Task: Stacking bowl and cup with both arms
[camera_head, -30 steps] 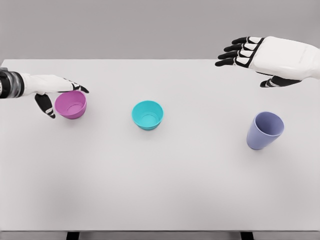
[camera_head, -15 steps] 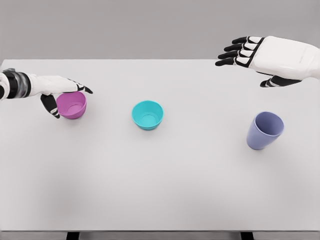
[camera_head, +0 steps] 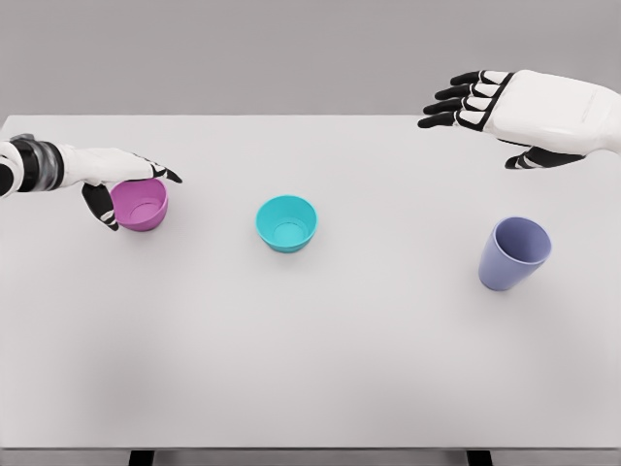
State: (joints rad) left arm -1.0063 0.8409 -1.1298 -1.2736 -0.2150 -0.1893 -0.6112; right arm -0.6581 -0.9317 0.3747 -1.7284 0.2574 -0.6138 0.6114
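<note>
- The left hand (camera_head: 109, 177) is curling its fingers over the far rim of the small pink plastic bowl (camera_head: 140, 204), thumb against its near-left side, at the white table's (camera_head: 310, 369) left.
- The round teal plastic bowl (camera_head: 286, 222) is sitting upright at centre.
- The tall lavender plastic cup (camera_head: 513, 253) is standing right.
- The right hand (camera_head: 505, 112) is hovering above, fingers spread, holding nothing.

Matt, smooth plastic-looking pink bowl (camera_head: 141, 204), teal bowl (camera_head: 286, 223), lavender cup (camera_head: 513, 253); matt white table (camera_head: 310, 369).

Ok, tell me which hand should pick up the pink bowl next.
Left. The left hand is already at the small pink bowl, fingers around its rim; the right hand hovers open at the table's far right.
</note>
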